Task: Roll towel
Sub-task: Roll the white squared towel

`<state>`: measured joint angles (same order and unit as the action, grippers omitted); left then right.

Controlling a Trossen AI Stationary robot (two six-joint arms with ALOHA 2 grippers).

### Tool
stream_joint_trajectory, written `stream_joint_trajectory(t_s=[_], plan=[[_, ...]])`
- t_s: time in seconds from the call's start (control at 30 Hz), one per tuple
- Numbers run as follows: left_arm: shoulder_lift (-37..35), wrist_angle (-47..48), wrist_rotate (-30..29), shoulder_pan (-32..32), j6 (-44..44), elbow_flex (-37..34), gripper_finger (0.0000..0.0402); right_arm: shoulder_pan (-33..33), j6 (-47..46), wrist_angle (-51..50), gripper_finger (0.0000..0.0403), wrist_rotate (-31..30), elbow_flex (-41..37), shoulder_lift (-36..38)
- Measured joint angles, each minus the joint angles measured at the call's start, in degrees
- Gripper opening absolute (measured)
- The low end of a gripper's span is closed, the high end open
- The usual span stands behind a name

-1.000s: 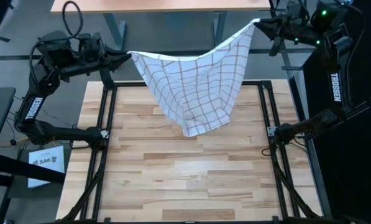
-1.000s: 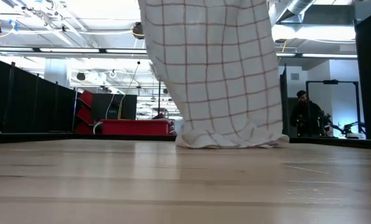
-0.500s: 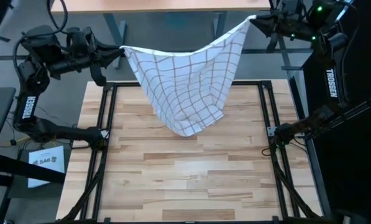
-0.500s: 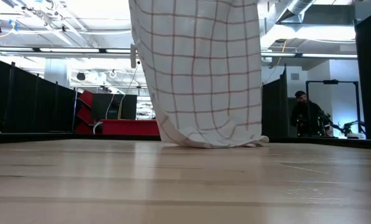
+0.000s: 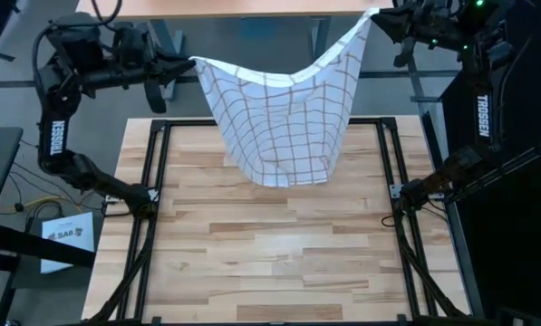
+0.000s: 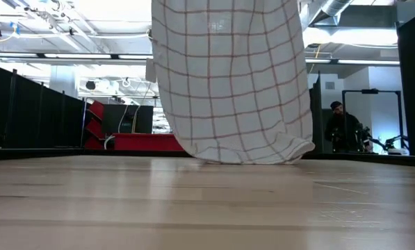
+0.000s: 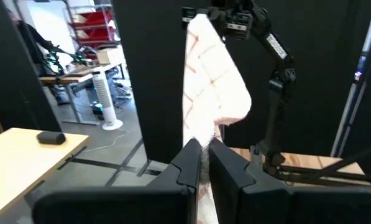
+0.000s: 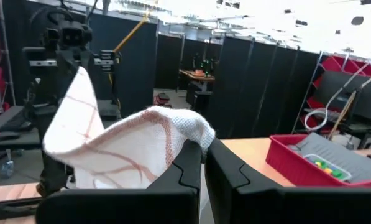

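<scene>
Towel [image 5: 284,113] from above, you see, sags between both grippers over the table's [image 5: 279,244] far edge: left gripper [image 5: 190,63] and right gripper [image 5: 372,16] each pinch a corner. At table level its lowest fold touches the wood. Each wrist view shows fingers [image 7: 191,163] clamped tight on cloth.

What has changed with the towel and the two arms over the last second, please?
The left gripper has drawn back toward the table's far edge, and the towel's sagging bottom edge has slid back with it. Both grippers still pinch a top corner each; the right gripper has risen a little.
</scene>
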<state>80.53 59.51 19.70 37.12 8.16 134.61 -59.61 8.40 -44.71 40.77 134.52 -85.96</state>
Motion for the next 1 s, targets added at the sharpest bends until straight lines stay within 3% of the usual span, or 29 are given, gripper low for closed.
stream_joint_trajectory(t_s=[0.5,0.67,1.0], plan=[[-1.87,-2.64,2.57,2.82,0.83,0.39,0.0009,0.43,-0.65,5.06,0.0,1.25,0.0,-0.59],[-3.34,-9.76,2.21,4.27,0.44,0.41,0.0009,-2.09,-5.73,15.11,0.0,1.13,0.0,-0.55],[-3.58,-13.13,1.74,4.83,0.59,0.33,0.0009,-3.26,-7.52,23.26,0.0,0.76,0.0,-0.57]])
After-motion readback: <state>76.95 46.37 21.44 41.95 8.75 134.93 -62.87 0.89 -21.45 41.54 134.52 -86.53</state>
